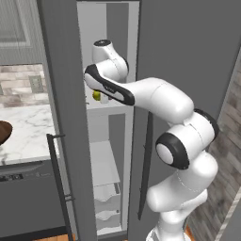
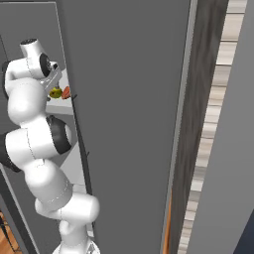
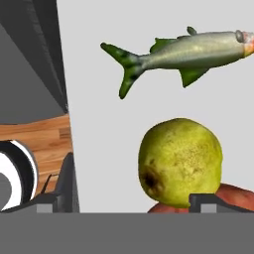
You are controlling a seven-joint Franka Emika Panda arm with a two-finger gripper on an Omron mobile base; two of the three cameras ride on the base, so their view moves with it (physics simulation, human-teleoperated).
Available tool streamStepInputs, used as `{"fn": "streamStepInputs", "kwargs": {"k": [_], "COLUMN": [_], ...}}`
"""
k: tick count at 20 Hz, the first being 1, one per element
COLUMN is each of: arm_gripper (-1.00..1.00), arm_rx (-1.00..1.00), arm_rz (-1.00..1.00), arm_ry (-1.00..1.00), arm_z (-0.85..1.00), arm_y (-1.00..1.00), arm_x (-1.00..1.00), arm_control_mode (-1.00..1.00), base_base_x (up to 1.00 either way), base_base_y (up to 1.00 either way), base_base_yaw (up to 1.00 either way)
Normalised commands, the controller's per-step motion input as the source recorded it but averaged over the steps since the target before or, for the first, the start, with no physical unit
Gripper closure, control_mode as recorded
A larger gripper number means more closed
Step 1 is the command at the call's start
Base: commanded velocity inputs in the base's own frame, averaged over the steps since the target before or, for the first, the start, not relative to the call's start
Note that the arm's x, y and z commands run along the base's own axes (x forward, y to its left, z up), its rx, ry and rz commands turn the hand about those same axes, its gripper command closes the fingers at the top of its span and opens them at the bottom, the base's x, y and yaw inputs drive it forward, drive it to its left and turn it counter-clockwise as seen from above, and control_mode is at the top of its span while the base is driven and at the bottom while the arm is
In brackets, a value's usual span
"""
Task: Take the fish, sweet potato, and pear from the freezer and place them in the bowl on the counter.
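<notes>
Two fingers of gripper (image 3: 129, 201) spread wide, holding nothing; pear (image 3: 179, 162) just ahead of them, fish (image 3: 184, 53) beyond.

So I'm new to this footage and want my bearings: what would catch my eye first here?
The white arm reaching into the open freezer, its claw open just short of the pear. In the hand view the yellow-green pear looms large on the white shelf, the fish lies apart beyond it, and the orange-red sweet potato peeks out from behind the pear. In the left base view, the bowl's edge shows on the counter.
</notes>
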Motion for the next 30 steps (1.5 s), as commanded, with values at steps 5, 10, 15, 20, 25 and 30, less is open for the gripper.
{"fn": "streamStepInputs", "kwargs": {"k": [5,10,15,20,25,30], "arm_gripper": [-1.0,-1.0,-1.0,-1.0,-1.0,-1.0], "arm_rx": [0.0,0.0,0.0,0.0,0.0,0.0], "arm_rz": [0.0,0.0,0.0,0.0,0.0,0.0], "arm_ry": [0.0,0.0,0.0,-0.02,-0.09,-0.05], "arm_z": [0.0,0.0,0.0,0.0,0.03,0.0], "arm_y": [0.0,0.01,0.04,0.06,0.19,0.0], "arm_x": [0.19,0.24,0.19,0.08,0.0,0.05], "arm_control_mode": [-1.0,-1.0,-1.0,-1.0,-1.0,-1.0], "base_base_x": [0.0,0.0,0.0,0.0,0.0,0.0], "base_base_y": [0.0,0.0,0.0,0.0,0.0,0.0], "base_base_yaw": [0.0,0.0,0.0,0.0,0.0,0.0]}}
